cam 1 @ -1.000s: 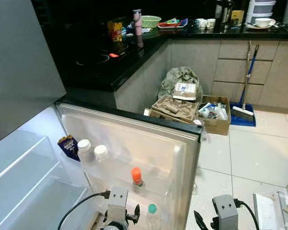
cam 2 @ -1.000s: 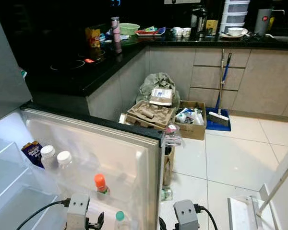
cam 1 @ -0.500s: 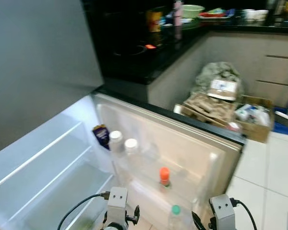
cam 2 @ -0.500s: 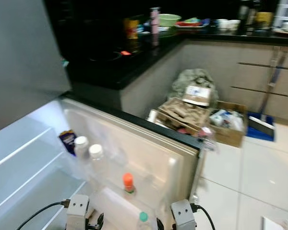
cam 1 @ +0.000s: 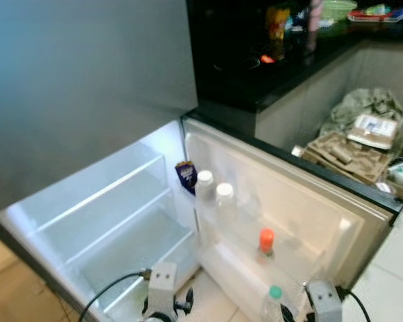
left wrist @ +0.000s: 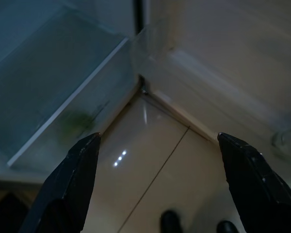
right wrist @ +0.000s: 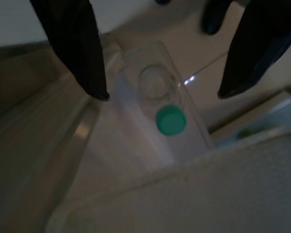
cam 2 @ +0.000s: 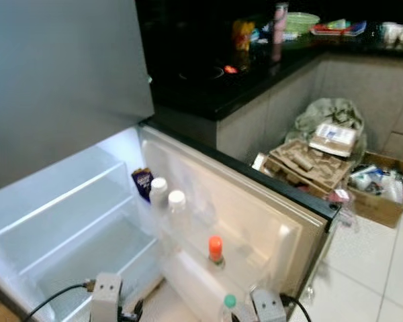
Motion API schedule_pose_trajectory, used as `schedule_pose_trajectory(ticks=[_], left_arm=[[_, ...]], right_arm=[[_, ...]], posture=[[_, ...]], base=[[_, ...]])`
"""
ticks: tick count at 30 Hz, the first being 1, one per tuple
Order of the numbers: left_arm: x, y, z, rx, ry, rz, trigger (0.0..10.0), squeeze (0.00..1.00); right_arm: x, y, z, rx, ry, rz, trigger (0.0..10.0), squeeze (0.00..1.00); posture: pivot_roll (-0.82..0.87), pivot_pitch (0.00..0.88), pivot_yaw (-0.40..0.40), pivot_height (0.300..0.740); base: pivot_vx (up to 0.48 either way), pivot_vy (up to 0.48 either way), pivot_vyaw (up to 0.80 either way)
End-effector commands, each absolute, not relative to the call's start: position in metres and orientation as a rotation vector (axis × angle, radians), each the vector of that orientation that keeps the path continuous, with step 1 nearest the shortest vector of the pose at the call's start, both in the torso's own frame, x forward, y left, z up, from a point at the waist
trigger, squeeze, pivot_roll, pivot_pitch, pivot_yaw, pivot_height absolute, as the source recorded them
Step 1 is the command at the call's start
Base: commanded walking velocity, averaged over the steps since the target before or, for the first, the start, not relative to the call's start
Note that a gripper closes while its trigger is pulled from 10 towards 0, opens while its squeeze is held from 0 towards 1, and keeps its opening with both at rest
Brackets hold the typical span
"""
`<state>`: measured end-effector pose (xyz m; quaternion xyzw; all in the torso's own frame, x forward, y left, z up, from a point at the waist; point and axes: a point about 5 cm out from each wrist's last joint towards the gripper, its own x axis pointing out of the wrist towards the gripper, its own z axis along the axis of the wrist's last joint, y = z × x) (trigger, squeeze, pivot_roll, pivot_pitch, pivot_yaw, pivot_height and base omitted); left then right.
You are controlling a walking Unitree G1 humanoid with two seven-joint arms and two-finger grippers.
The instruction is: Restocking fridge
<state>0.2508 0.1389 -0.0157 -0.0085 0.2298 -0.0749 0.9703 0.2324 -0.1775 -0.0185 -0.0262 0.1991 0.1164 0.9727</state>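
Note:
The fridge stands open, its lit white shelves (cam 1: 107, 221) bare. The door (cam 1: 309, 208) swings out to the right, and its racks hold a purple packet (cam 1: 186, 176), two white-capped bottles (cam 1: 205, 178), an orange-capped bottle (cam 1: 266, 238) and a green-capped bottle (cam 1: 275, 292). My left gripper (left wrist: 157, 141) is open, low over the tiled floor at the foot of the fridge where door and cabinet meet. My right gripper (right wrist: 162, 94) is open too, hanging above the green-capped bottle (right wrist: 170, 120) in the lower door rack, holding nothing.
A black counter (cam 1: 269, 74) with dishes runs behind the door. Cardboard trays (cam 1: 342, 147) and a grey bag (cam 1: 369, 107) are piled on the floor beyond the door's far edge. A grey panel (cam 1: 87, 80) rises above the shelves.
My view has swung to the left, so the fridge interior now sits in the middle and the boxes at the right edge. Both wrists stay low at the bottom edge.

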Motion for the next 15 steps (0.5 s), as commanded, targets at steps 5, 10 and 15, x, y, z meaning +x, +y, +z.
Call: schedule_pose_trajectory(ticks=[5, 10, 15], left_arm=[[0.2494, 0.1407, -0.0169, -0.006, 0.475, -0.157, 10.0, 0.00], [0.2499, 0.1380, -0.0159, 0.004, 0.472, -0.180, 10.0, 0.00], [0.2498, 0.1368, -0.0159, 0.001, 0.475, -0.186, 10.0, 0.00]], right_arm=[[0.2370, -0.1711, -0.0152, -0.043, 0.384, 0.252, 10.0, 0.00], [0.2369, -0.1705, -0.0146, -0.039, 0.382, 0.251, 10.0, 0.00], [0.2374, -0.1702, -0.0141, -0.037, 0.379, 0.249, 10.0, 0.00]], posture=[[-0.06, 0.104, 0.054, 0.717], [-0.06, 0.104, 0.055, 0.717], [-0.06, 0.105, 0.057, 0.717]], base=[[0.000, 0.000, 0.00], [0.000, 0.000, 0.00], [0.000, -0.155, 0.00]])
